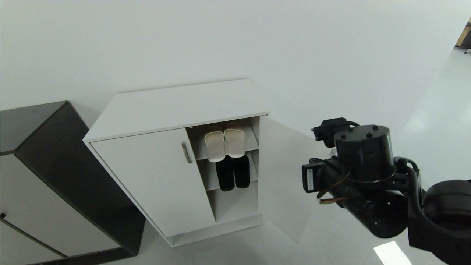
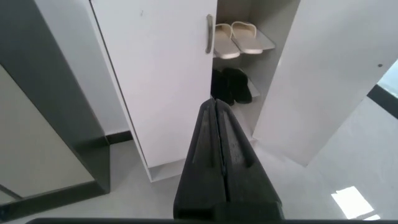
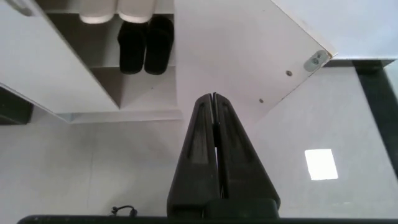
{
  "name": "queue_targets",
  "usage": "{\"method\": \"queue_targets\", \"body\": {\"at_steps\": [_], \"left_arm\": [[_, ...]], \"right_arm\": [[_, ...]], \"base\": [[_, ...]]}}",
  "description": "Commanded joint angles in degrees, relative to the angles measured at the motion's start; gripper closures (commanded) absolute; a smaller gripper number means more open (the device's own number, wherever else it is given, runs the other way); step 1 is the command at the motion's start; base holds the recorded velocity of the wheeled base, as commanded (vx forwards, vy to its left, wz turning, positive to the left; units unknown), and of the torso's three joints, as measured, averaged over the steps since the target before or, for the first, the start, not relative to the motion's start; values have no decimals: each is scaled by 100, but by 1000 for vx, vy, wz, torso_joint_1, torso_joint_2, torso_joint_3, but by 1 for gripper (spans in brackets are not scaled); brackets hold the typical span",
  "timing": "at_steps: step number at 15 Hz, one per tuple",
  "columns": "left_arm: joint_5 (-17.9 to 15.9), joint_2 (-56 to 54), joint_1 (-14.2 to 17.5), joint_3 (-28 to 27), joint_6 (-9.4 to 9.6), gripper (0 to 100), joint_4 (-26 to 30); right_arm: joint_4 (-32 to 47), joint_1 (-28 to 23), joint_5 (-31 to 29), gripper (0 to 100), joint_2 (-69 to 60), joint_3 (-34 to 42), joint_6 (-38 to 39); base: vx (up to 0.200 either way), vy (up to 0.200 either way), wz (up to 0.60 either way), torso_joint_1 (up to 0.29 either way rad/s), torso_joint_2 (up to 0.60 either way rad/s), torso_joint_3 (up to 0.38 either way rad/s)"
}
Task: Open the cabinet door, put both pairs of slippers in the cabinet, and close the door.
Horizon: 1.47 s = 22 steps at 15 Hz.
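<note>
With white slippers [image 1: 224, 145] and black slippers [image 1: 232, 173] shelved in the cabinet [image 1: 176, 106] and left claw [image 2: 216, 104] and right claw [image 3: 214, 99] pinched shut, empty, judged best to push the open door [image 1: 283, 176] slowly home by its free edge.

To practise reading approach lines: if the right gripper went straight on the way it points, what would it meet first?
Probably the inner face of the open cabinet door; the right gripper points at that panel, though depth is unclear.
</note>
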Motion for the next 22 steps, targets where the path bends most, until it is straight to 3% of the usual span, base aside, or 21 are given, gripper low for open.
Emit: {"method": "queue_targets", "body": {"at_steps": [1,4,9,16,22], "left_arm": [[1,4,-4,0,-4,100,0],[-8,4,-4,0,4,100,0],[-8,4,-4,0,4,100,0],[-8,4,-4,0,13,100,0],[-8,4,-4,0,13,100,0]], "right_arm": [[26,-525,386,100,-28,-205,54],[26,-1026,553,100,25,-513,115],[0,-1228,632,100,289,-680,177],[-9,-1799,940,100,1106,-1585,563],[-537,-2441,993,100,1906,-2200,572]], "base": [[0,0,0,0,0,0],[0,0,0,0,0,0],[-160,0,0,4,5,3],[0,0,0,0,0,0],[0,0,0,0,0,0]]}}
